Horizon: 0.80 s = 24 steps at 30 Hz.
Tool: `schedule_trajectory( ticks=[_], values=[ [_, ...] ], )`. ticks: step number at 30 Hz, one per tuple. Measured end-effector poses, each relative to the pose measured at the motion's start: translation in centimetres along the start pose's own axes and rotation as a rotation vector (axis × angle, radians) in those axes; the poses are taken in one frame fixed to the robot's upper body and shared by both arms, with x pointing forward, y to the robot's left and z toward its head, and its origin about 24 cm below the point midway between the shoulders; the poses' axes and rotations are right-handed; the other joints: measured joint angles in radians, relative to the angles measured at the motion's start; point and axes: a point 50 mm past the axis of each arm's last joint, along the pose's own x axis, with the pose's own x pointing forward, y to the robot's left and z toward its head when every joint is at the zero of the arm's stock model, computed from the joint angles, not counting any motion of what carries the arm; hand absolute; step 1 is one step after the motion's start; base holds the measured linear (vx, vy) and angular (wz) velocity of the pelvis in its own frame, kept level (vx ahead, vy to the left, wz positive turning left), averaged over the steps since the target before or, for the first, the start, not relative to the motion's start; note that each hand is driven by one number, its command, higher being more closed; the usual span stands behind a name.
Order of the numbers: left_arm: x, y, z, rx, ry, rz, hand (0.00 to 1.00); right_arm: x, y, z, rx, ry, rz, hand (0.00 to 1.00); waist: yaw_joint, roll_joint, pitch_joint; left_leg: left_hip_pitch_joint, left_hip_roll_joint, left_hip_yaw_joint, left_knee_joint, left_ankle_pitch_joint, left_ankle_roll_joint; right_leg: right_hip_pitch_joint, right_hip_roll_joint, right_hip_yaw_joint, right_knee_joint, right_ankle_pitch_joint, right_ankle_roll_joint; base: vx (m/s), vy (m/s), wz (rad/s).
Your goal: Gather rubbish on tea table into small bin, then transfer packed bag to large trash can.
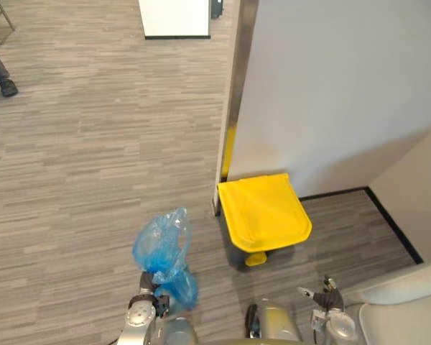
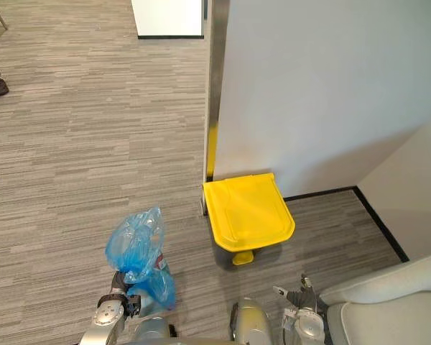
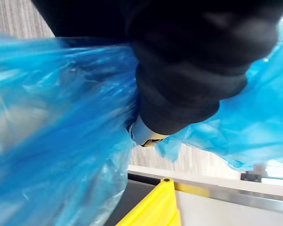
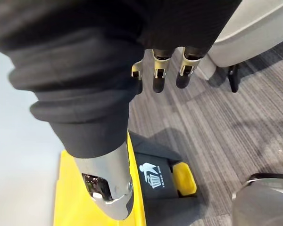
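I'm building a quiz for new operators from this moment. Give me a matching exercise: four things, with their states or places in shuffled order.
Things:
1. blue bag
2. trash can lid
3. right hand
4. person's shoe

States or places:
a. open, holding nothing
b. far ahead, to the robot's left
c. gripped in the left hand
d. yellow, closed

Pairs: 1-c, 2-d, 3-a, 4-b.

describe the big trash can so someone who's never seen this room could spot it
Find the white wall with the metal strip along its edge; at its foot stands the trash can. It has a dark body, a yellow pedal and a closed yellow lid, unlike the crumpled blue bag in the left hand.
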Motion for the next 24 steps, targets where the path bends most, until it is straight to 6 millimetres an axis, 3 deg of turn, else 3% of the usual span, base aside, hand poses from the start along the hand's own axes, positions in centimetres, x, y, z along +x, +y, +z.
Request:
schedule_trajectory(
  ticks=[3, 4, 6, 8, 10, 11, 13, 17, 21, 23, 24],
  values=[
    [1.1, -0.1, 1.7, 0.013, -0.050, -0.007, 1.00, 0.3, -0.3, 0.4, -0.010, -0.009, -0.006, 0.00, -0.005, -0.018, 0.031, 0.015, 0.012, -0.034, 0.137, -0.110, -0.028, -0.021, -0.051, -0.099, -0.246, 0.102, 0.018, 0.15, -0.088, 0.34],
    [1.3, -0.4, 1.8, 0.007, -0.050, -0.012, 1.00, 0.4, -0.6, 0.6, -0.017, -0.011, -0.011, 0.00, -0.006, -0.004, 0.040, 0.022, 0.021, -0.048, 0.152, -0.127, -0.037, -0.015, -0.047, -0.101, -0.224, 0.124, 0.011, 0.22, -0.125, 0.34],
    [1.7, -1.2, 2.6, 0.009, -0.069, -0.036, 1.00, 1.0, -1.2, 1.9, -0.031, -0.050, -0.022, 0.00, -0.005, 0.038, 0.063, 0.050, 0.043, -0.084, 0.140, -0.148, -0.062, -0.027, -0.031, -0.081, -0.120, 0.068, 0.044, 0.31, -0.138, 0.28],
    [2.1, -1.1, 3.0, 0.016, -0.077, -0.035, 1.00, 1.2, -1.6, 2.3, -0.009, -0.058, -0.040, 0.00, -0.008, 0.036, 0.074, 0.071, 0.032, -0.111, 0.116, -0.156, -0.078, -0.071, -0.033, -0.041, 0.012, 0.012, 0.029, 0.34, -0.197, 0.44],
    [2.0, -1.1, 2.6, 0.016, -0.065, -0.032, 1.00, 1.1, -2.2, 1.9, 0.008, -0.043, -0.065, 0.00, -0.006, 0.042, 0.075, 0.130, 0.052, -0.126, 0.099, -0.169, -0.115, -0.083, -0.048, -0.049, 0.159, -0.084, 0.021, 0.44, -0.220, 0.22],
    [1.9, -1.0, 2.5, 0.016, -0.062, -0.023, 1.00, 1.1, -2.3, 1.8, 0.017, -0.041, -0.073, 0.00, -0.003, 0.041, 0.071, 0.148, 0.058, -0.141, 0.078, -0.169, -0.120, -0.091, -0.047, -0.057, 0.212, -0.137, 0.020, 0.40, -0.190, 0.10],
    [1.9, -1.0, 2.3, 0.014, -0.054, -0.017, 1.00, 1.5, -2.1, 2.7, 0.028, -0.064, -0.070, 0.00, -0.006, 0.044, 0.068, 0.166, 0.069, -0.147, 0.028, -0.137, -0.151, -0.093, -0.042, -0.078, 0.228, -0.169, 0.011, 0.35, -0.190, 0.03],
    [1.8, -0.9, 1.6, 0.014, -0.023, -0.018, 1.00, 2.0, -1.2, 2.8, 0.024, -0.039, -0.042, 0.00, -0.006, 0.033, 0.040, 0.198, 0.051, -0.144, -0.128, -0.043, -0.159, -0.092, -0.029, -0.089, 0.171, -0.164, -0.001, 0.24, -0.150, 0.01],
    [1.7, -0.8, 1.4, 0.023, -0.017, -0.032, 1.00, 2.1, 1.3, 3.4, -0.054, -0.060, 0.070, 0.00, -0.007, 0.026, 0.029, 0.190, 0.047, -0.147, -0.168, -0.025, -0.166, -0.091, -0.036, -0.095, 0.132, -0.136, -0.004, 0.01, -0.051, 0.11],
    [1.8, -1.0, 1.6, 0.028, -0.026, -0.049, 1.00, 2.3, 3.4, 5.5, -0.101, -0.130, 0.139, 0.00, -0.008, 0.027, 0.030, 0.137, 0.048, -0.172, -0.147, -0.021, -0.159, -0.093, -0.045, -0.117, 0.094, -0.101, 0.000, -0.15, -0.025, 0.38],
    [1.7, -1.2, 2.0, 0.044, -0.045, -0.064, 1.00, 2.6, 5.1, 8.6, -0.119, -0.224, 0.184, 0.00, -0.005, 0.028, 0.030, 0.091, 0.042, -0.176, -0.138, -0.017, -0.152, -0.110, -0.047, -0.127, 0.065, -0.073, -0.002, -0.17, -0.023, 0.38]
  ],
)
